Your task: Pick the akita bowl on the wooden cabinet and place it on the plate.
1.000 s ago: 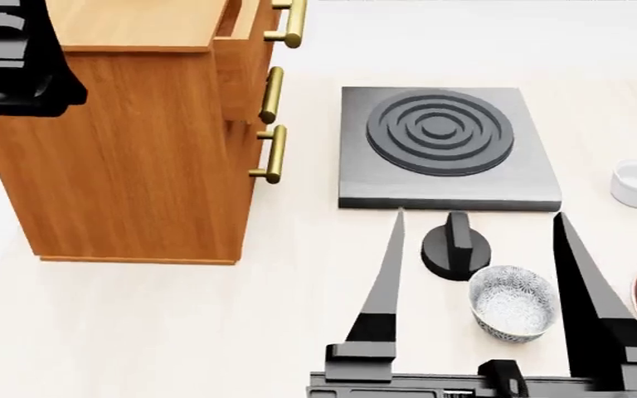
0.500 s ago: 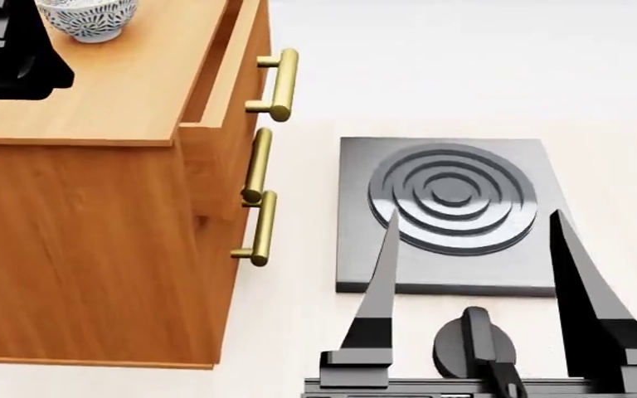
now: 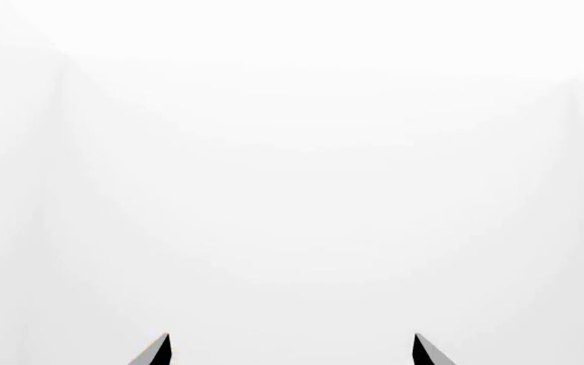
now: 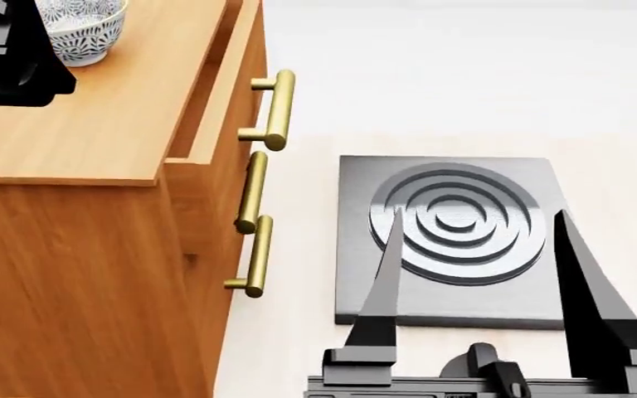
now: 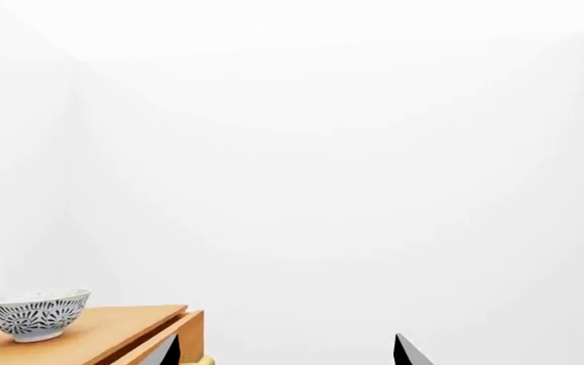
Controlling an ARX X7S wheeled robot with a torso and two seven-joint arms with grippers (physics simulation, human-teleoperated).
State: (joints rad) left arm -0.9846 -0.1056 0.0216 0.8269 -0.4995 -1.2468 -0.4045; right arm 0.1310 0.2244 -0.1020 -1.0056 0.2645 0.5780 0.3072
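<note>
Akita bowl (image 4: 83, 29) sits upright on top of the wooden cabinet (image 4: 86, 199), near its far left part, just beside my left arm. My right end effector (image 4: 479, 240) is spread wide, holding nothing, hovering above the black ringed slab (image 4: 451, 236) on the table (image 4: 296, 274). My left end effector (image 3: 292, 350) shows only two tips apart, nothing between them. Plate is out of view.

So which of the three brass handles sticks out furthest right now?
The top brass handle: its drawer on the wooden cabinet is pulled partly out, so it stands forward of the two lower handles.
</note>
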